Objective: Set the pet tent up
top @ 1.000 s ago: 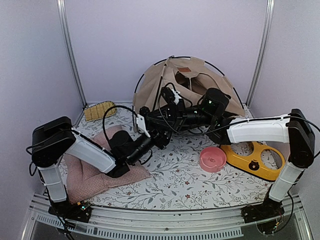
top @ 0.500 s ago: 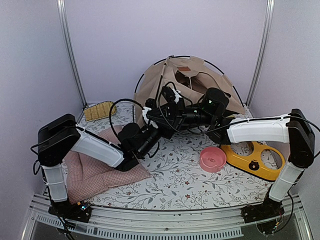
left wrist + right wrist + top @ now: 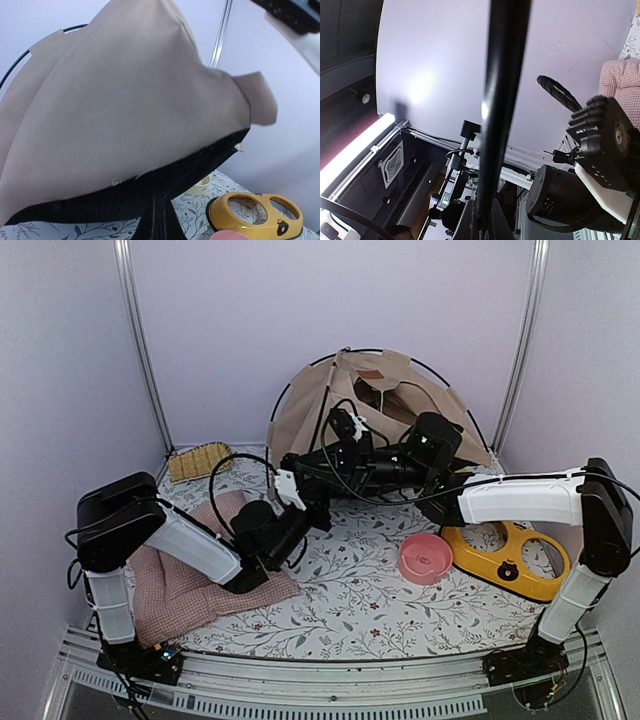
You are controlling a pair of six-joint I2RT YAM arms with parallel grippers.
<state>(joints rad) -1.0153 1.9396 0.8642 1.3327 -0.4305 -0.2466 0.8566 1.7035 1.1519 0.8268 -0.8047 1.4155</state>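
My left claw [image 3: 156, 226] was pinched together on nothing in front of the black panel [image 3: 150, 187], toward eleven o'clock. Just beyond it, my right claw [image 3: 482, 220] was clamped on a black pole [image 3: 502, 100]. The pet tent [image 3: 385, 390] stood at twelve o'clock, near the back wall.

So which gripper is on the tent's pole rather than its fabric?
The right gripper: a thin black pole runs up from its shut fingertips. The left gripper is shut on nothing.
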